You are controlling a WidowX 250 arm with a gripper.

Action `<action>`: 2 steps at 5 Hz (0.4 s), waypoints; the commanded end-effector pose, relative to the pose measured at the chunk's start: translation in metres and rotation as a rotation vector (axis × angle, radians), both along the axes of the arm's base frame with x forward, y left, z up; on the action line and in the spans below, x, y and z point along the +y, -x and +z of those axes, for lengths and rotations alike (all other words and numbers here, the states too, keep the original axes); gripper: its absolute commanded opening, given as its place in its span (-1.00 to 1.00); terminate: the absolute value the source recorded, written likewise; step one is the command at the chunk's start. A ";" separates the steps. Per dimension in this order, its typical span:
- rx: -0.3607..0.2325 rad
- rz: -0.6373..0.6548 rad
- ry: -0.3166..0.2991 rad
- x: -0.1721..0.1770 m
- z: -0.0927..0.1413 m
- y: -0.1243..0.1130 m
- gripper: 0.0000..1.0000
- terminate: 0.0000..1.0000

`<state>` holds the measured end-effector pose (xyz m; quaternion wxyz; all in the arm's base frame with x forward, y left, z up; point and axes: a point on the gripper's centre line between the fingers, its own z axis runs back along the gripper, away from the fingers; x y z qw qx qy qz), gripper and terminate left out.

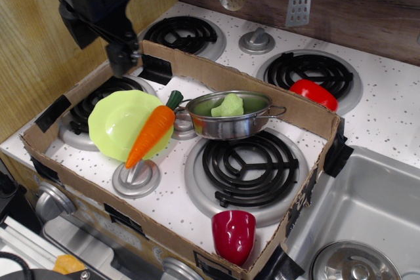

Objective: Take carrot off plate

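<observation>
The orange carrot [152, 129] with its dark green stem lies slantwise on the right part of the lime-green plate [113, 122]. Its stem points up right past the rim, and its tip hangs over the plate's near rim. The plate rests over the front left burner inside a cardboard box. My gripper [123, 65] hangs above the box's back left wall, behind the plate and apart from the carrot. Its black fingers point down and read as one dark mass, so I cannot tell whether they are open. It holds nothing visible.
A silver pot [230, 121] with a green object [230, 104] inside sits just right of the carrot's stem. A red cup [233, 234] stands at the box's front edge. A red pepper [314, 93] lies outside the cardboard wall [262, 90]. A sink [367, 208] is at right.
</observation>
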<state>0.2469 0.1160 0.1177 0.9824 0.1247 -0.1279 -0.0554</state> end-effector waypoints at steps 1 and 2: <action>0.034 0.172 0.052 -0.037 0.003 0.000 1.00 -1.00; -0.013 0.241 0.020 -0.047 0.003 0.002 1.00 -1.00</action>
